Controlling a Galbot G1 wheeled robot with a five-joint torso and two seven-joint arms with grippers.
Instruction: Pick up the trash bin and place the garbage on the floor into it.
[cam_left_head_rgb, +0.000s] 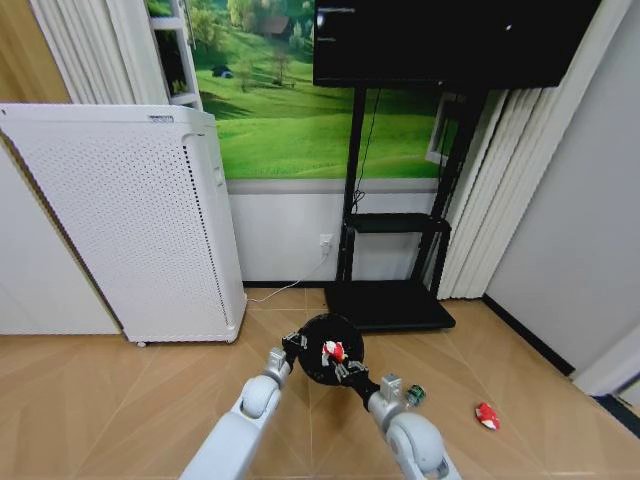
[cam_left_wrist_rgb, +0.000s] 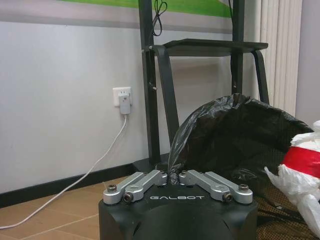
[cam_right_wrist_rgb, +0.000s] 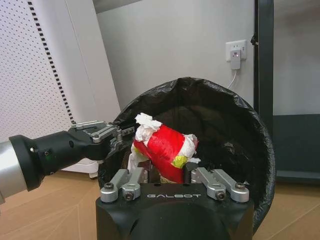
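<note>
Right gripper (cam_right_wrist_rgb: 172, 175) (marked GALBOT) pinches the red-and-white wrapper (cam_right_wrist_rgb: 165, 150) over the trash bin (cam_left_head_rgb: 325, 350), whose rim the left gripper (cam_left_wrist_rgb: 176, 177) clamps.

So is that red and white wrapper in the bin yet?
Not dropped: the right gripper holds the wrapper at the trash bin mouth, left gripper pinching its rim.

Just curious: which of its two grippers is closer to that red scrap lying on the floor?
The right gripper, over the trash bin holding a wrapper, is nearer the red scrap. The left gripper grips the bin's left rim.
</note>
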